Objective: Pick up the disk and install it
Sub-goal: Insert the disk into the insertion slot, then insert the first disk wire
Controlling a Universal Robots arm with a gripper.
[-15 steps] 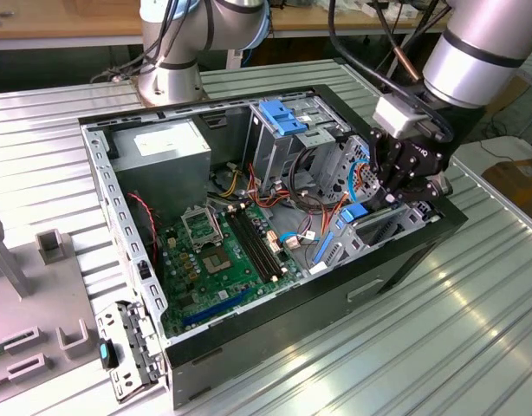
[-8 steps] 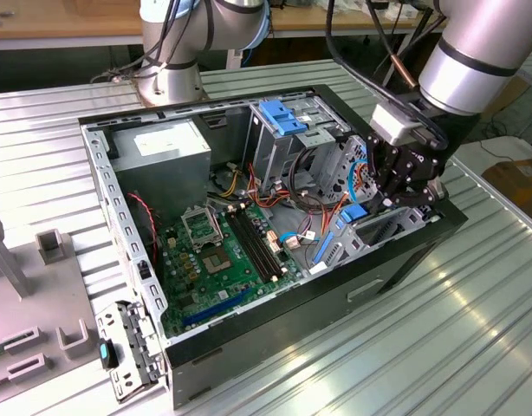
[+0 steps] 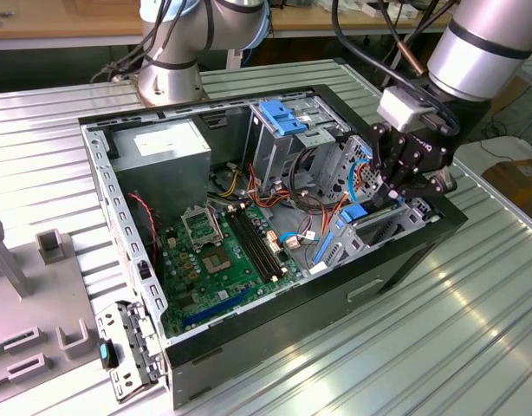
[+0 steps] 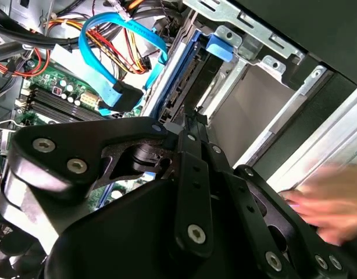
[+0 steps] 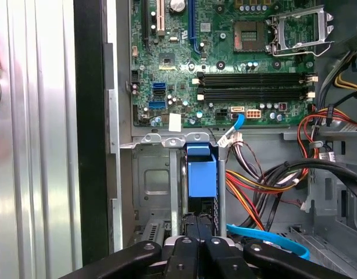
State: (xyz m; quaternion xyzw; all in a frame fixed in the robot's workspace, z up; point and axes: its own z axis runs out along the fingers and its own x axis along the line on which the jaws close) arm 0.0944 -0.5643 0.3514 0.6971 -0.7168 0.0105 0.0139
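Observation:
The disk (image 5: 202, 174), dark with bright blue rails and an end tab, stands on edge in a metal drive bay (image 5: 152, 180) of the open computer case (image 3: 275, 338), at the exterior view's right. Its blue tab (image 3: 353, 211) pokes out just below my gripper (image 3: 392, 192). In both wrist views the black fingers (image 5: 192, 228) lie together, tips against the disk's dark near edge (image 4: 187, 78), with nothing between them. My gripper (image 4: 194, 119) is shut and sits right over the bay.
The motherboard (image 3: 223, 260) lies on the case floor. A grey power supply (image 3: 166, 147) and a paler blue bracket (image 3: 283, 117) sit at the back. Blue (image 4: 109, 35) and red-yellow cables (image 5: 254, 186) run beside the bay. A person's blurred hand (image 4: 332, 203) is close outside the case wall.

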